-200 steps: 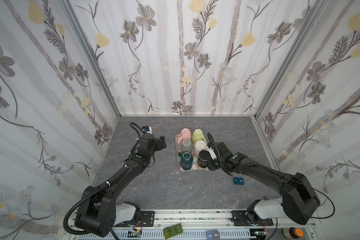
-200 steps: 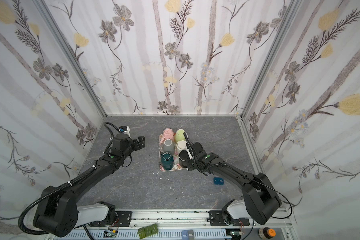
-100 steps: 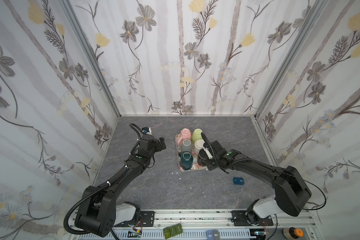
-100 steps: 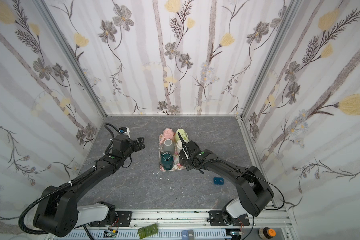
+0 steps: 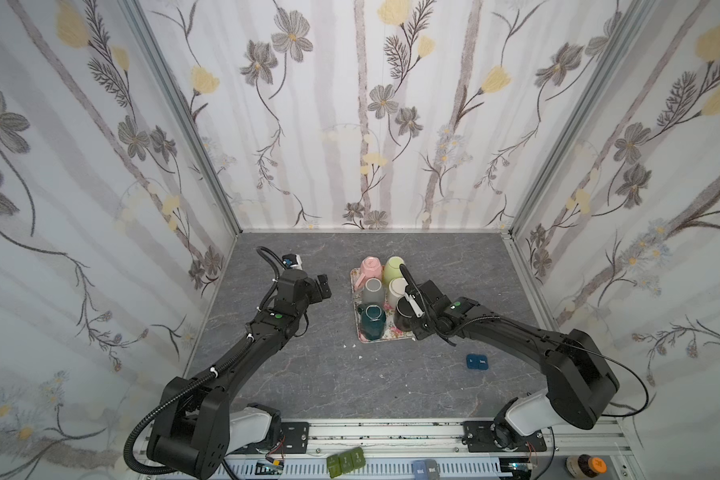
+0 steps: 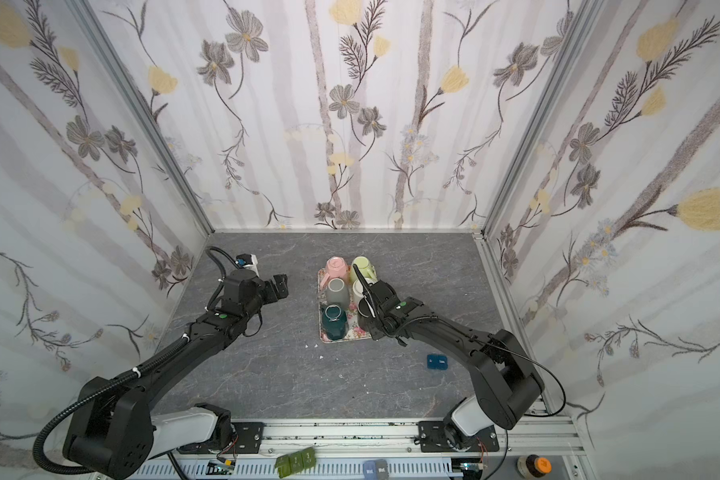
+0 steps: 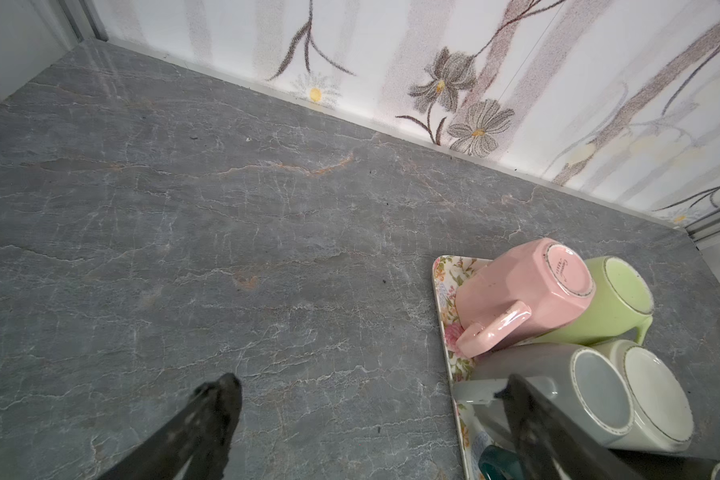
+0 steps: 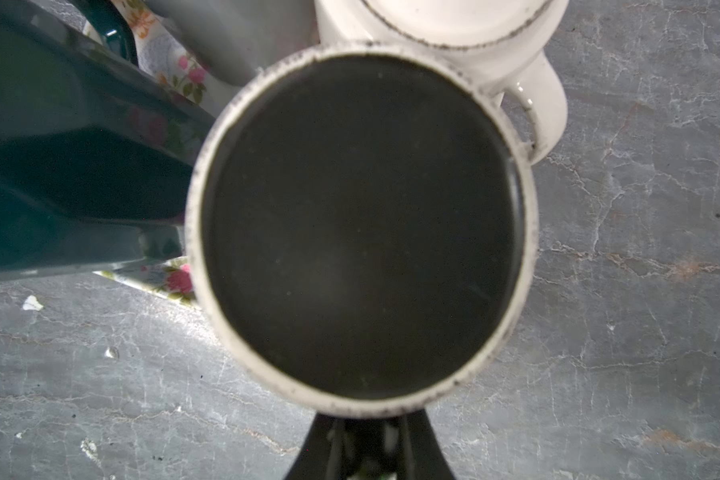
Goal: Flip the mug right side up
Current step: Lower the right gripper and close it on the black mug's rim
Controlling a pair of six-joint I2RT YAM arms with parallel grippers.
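The black mug (image 5: 403,318) stands upside down on the flowered tray (image 5: 361,337), at the corner nearest the right arm. In the right wrist view its dark base (image 8: 358,232) faces up, ringed by a pale, speckled rim, with the cream mug (image 8: 495,25) just beside it.

The right gripper (image 8: 368,422) sits against the black mug's side. A second ago its fingers stood a little apart; now they are pressed close together, apparently pinching the handle, though the base rim hides the contact itself. Whether the mug has left the tray cannot be told. In both top views it sits at the same corner as before. The right arm's elbow has swung in toward the middle over the second, while its wrist has stayed by the mug.

The left gripper (image 5: 321,286) hangs over the bare table (image 5: 308,374), to the left of the tray and apart from it. Its fingers (image 7: 215,411) are spread wide with nothing between them. It has not moved since the earlier frames.

The other mugs lie as they did. The pink mug (image 5: 371,266) and green mug (image 5: 393,268) stand upside down at the back of the tray. The grey mug (image 5: 373,291) sits in the middle row beside the cream one, and the teal mug (image 5: 372,326) is at the front next to the black one. A small blue block (image 5: 476,361) rests on the table near the right forearm, where it was.
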